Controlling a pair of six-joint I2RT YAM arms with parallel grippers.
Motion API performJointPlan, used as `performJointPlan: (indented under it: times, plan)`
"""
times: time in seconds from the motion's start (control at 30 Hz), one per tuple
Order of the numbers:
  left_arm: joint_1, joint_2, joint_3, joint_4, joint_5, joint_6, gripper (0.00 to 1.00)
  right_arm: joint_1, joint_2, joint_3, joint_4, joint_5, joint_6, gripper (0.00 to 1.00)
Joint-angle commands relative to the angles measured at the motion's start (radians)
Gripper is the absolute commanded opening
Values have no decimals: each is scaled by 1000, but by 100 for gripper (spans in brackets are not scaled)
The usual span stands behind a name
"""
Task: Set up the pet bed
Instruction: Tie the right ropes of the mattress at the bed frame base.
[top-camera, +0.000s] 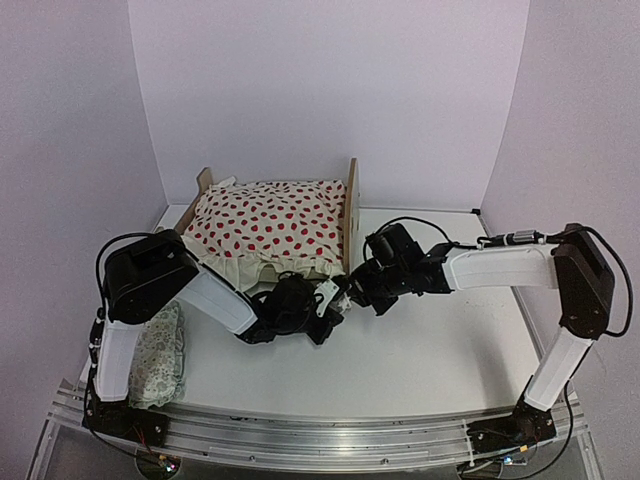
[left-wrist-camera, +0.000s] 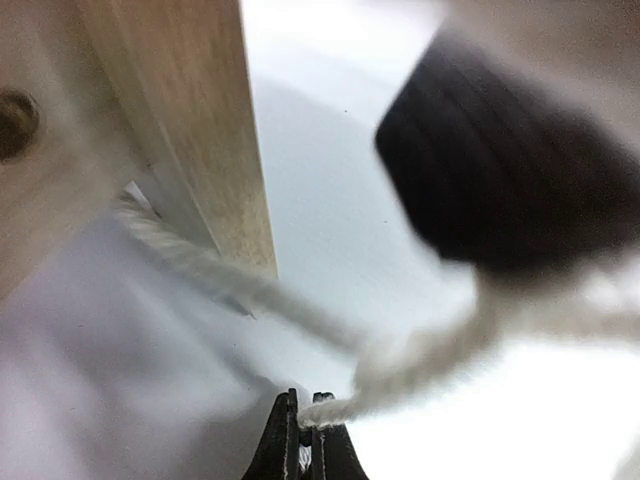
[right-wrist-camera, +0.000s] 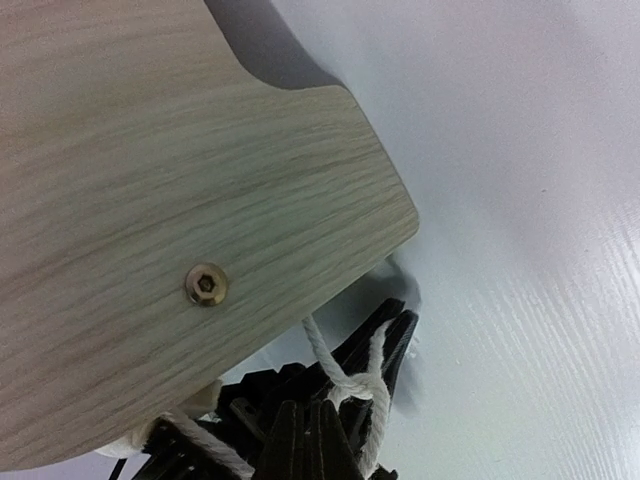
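The pet bed (top-camera: 351, 205), a light plywood frame, stands at the back centre with a cream red-dotted mattress lying in it. Its mattress is in plain view. Both grippers meet at the bed's near right corner. My left gripper (top-camera: 333, 295) is shut on the end of a white cord (left-wrist-camera: 400, 365) that runs from under the wooden board (left-wrist-camera: 190, 120). My right gripper (right-wrist-camera: 315, 412) is shut beside the cord's knot (right-wrist-camera: 352, 378), just below the board (right-wrist-camera: 150, 200), and seems to pinch the cord. The left gripper's fingers (right-wrist-camera: 392, 338) show dark behind the knot.
A pale green-patterned pillow (top-camera: 160, 355) lies on the table (top-camera: 440, 350) at the near left, beside the left arm's base. Lilac walls close in the back and both sides. The aluminium rail (top-camera: 320, 430) runs along the near edge.
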Motion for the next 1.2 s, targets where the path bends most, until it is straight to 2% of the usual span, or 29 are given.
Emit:
performJointPlan:
  times: [0.0, 0.13, 0.57, 0.77, 1.0, 1.17]
  plan:
    - [8, -137, -17, -97, -24, 28, 0, -33, -71, -34, 3, -10, -23, 0]
    - [37, -219, -51, -124, -27, 27, 0, -46, -78, -46, 3, -10, -32, 0]
    - [115, -328, -58, -292, -38, 51, 0, -102, -70, -44, 3, -58, -87, 0]
    - [149, -356, -98, -304, -42, 42, 0, -144, -70, -62, 2, -82, -113, 0]
    - [169, -371, -130, -304, -72, 36, 0, -180, -55, -11, -20, -118, -146, 0]
    - [174, -365, -129, -306, -75, 36, 0, -205, -122, -17, -96, -85, -165, 0]
